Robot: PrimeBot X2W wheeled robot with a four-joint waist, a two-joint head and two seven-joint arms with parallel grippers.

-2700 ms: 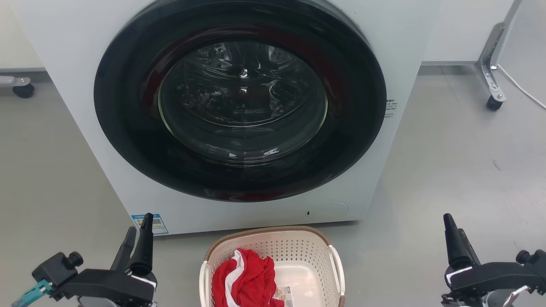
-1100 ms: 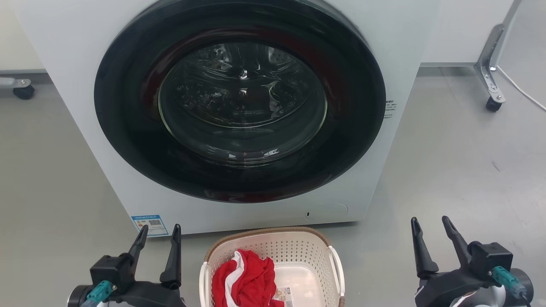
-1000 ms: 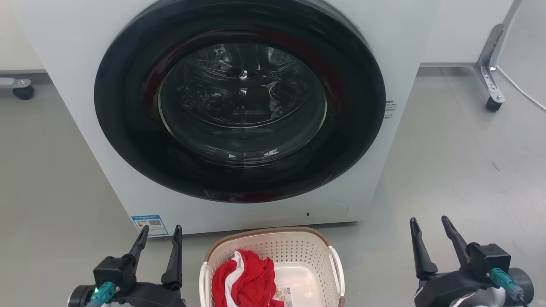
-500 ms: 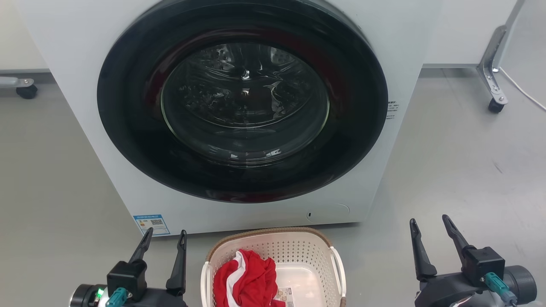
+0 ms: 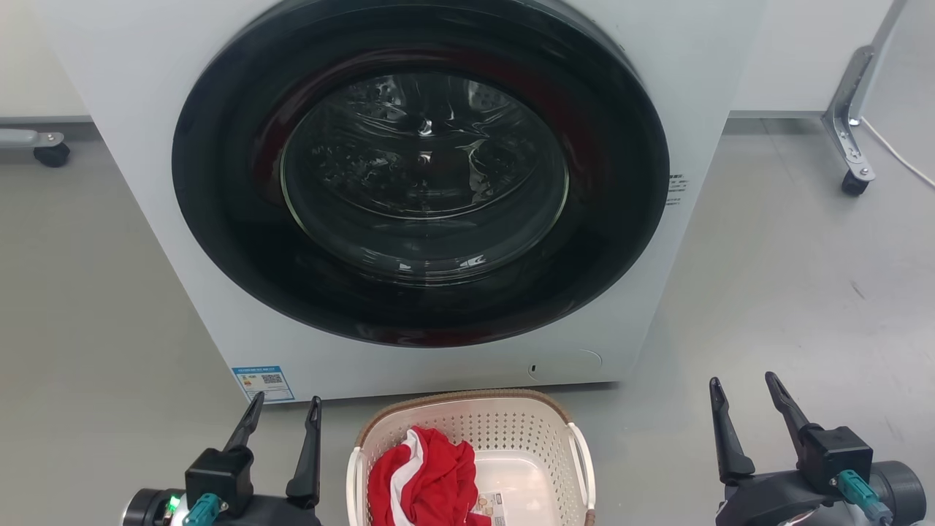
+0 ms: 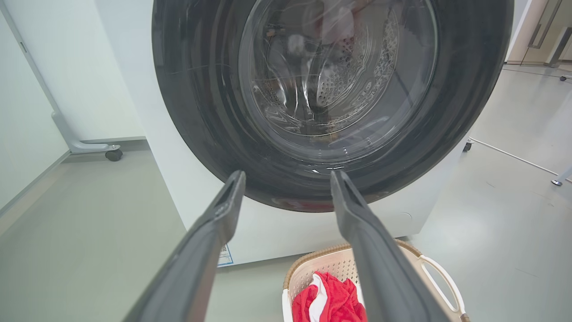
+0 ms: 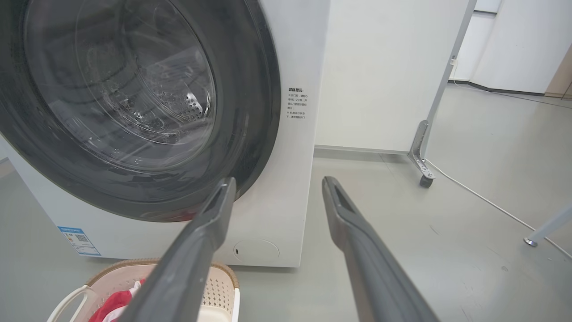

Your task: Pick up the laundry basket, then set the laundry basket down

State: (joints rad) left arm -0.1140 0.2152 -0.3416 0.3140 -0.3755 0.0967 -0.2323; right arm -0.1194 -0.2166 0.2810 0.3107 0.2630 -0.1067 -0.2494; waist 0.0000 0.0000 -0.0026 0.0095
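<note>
The laundry basket (image 5: pixel 511 429) stands on the grey floor just in front of the washing machine, at the bottom centre of the head view. It is cream-white, perforated, with a brown woven-look rim and white side handles. A red and white garment (image 5: pixel 424 476) lies in it. My left gripper (image 5: pixel 285 405) is open to the basket's left, fingers pointing up the view. My right gripper (image 5: pixel 743 389) is open further off on the basket's right. Neither touches the basket. The basket (image 6: pixel 429 268) shows low in the left wrist view, and the basket (image 7: pixel 221 286) sits at the bottom left of the right wrist view.
A white front-loading washing machine (image 5: pixel 131 88) with a shut dark round door (image 5: pixel 420 172) stands right behind the basket. A caster leg (image 5: pixel 851 179) with a white cable stands at the back right, another caster (image 5: pixel 51 153) at the back left. Bare floor lies on both sides.
Both grippers have turned from lying on their sides to fingers up, side by side and open. The left gripper has shifted toward the basket. The head view has drifted slightly.
</note>
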